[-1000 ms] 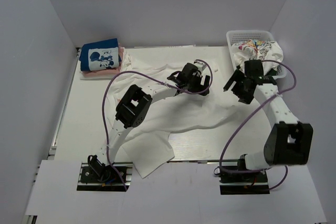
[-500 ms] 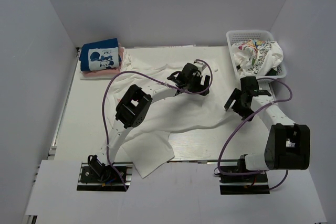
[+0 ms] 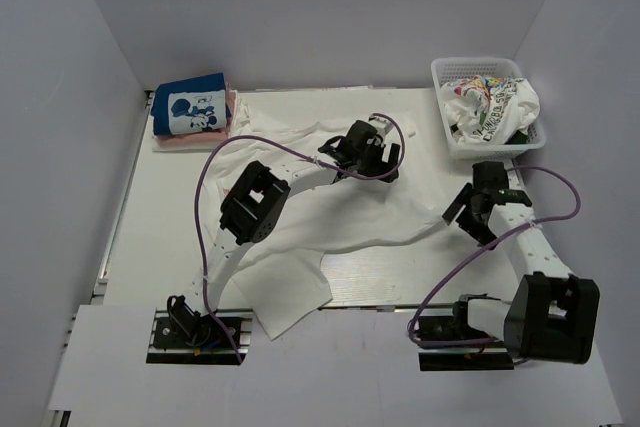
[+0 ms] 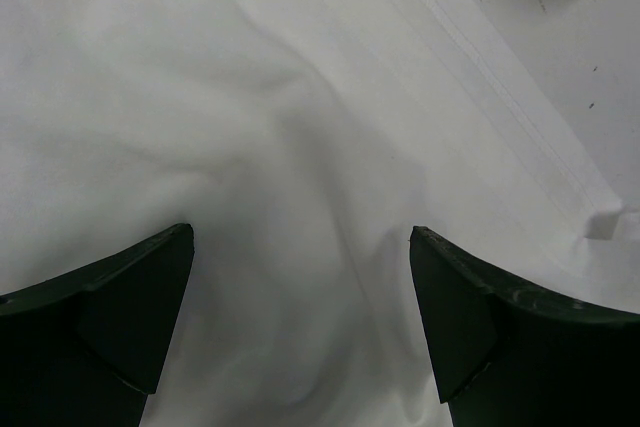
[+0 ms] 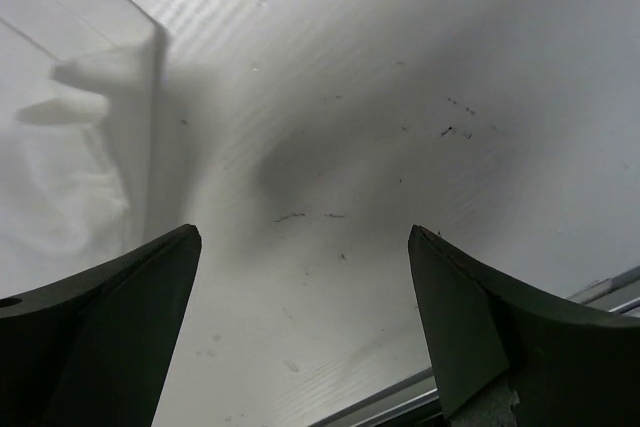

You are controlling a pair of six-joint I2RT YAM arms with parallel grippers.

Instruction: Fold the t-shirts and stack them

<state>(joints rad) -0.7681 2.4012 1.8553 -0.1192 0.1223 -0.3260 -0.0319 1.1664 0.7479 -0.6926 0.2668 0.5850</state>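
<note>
text: none legible | printed shirt [image 3: 490, 97] in basket [image 3: 475, 63]: lettering too small to read

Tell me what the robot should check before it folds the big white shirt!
1. Left pincer open: ok. Its fingers are apart, with white cloth under them.
2. Right pincer open: ok. It is over bare table, with the shirt's edge off to one side.
3. Big white shirt lying flat: not ok. It is wrinkled, and one part reaches past the table's near edge.
4. Either pincer touching the cloth: cannot tell.
5. Finished stack tidy: ok. The blue shirt lies folded on the pink shirt.
6. Basket emptied: not ok. The printed shirt is bunched inside.
</note>
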